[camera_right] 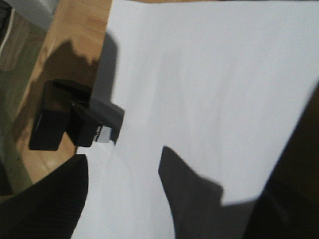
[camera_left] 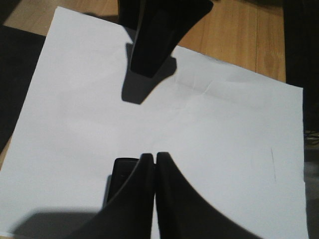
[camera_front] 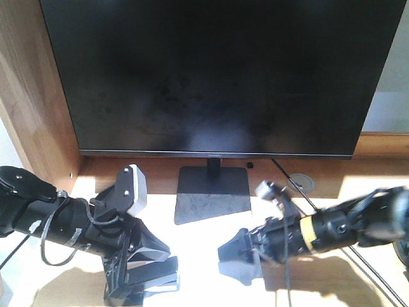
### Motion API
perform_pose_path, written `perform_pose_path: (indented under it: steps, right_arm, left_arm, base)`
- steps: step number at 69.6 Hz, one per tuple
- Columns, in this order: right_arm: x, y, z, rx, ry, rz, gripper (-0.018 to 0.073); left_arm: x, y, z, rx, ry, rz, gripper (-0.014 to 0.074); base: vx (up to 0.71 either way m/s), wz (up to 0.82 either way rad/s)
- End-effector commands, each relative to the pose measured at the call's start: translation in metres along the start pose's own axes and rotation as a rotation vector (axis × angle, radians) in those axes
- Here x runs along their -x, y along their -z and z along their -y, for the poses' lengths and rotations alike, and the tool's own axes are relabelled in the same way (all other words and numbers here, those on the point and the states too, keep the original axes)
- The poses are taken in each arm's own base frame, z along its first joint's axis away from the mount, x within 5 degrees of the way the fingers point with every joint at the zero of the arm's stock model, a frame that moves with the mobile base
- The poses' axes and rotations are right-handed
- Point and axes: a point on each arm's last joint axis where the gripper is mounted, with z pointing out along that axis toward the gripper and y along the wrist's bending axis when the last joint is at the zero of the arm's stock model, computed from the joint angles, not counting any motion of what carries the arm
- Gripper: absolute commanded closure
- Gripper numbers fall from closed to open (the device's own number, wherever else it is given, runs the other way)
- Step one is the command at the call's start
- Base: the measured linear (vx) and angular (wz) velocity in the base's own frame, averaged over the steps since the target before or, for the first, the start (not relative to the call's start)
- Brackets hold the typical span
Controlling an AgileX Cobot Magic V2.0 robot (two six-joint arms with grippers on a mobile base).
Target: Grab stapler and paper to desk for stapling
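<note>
White paper (camera_left: 199,149) on light wood-grain desk (camera_left: 249,35); black stapler (camera_right: 75,119) with silvery metal tip.

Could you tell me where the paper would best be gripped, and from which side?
Probably the bare edge of the paper overhanging nothing; it lies flat on the desk, so pinch a free corner away from the stapler, sliding in from the side.

The front view looks down across the desk (camera_front: 358,268) toward the monitor (camera_front: 217,70) at 12 o'clock. Both wrist views hang close above the paper (camera_left: 199,144), which they share.
</note>
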Motion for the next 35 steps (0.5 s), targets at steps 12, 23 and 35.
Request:
perform_pose_path:
  steps: [12, 23, 35]
  right_arm:
    - [0.022, 0.036, -0.02, -0.143, 0.104, 0.162, 0.0022]
    - [0.032, 0.057, -0.03, -0.231, 0.124, 0.27, 0.0083]
    - [0.038, 0.079, -0.042, -0.289, 0.125, 0.377, 0.0292]
  left_arm:
    - [0.012, 0.01, 0.001, 0.051, 0.118, 0.014, 0.0603]
    - [0.006, 0.019, -0.004, 0.183, 0.183, -0.09, 0.0603]
    - [0.008, 0.045, -0.009, 0.426, 0.207, -0.163, 0.0603]
  base:
    - [0.0, 0.0]
    - [0.0, 0.0]
    - [0.0, 0.0]
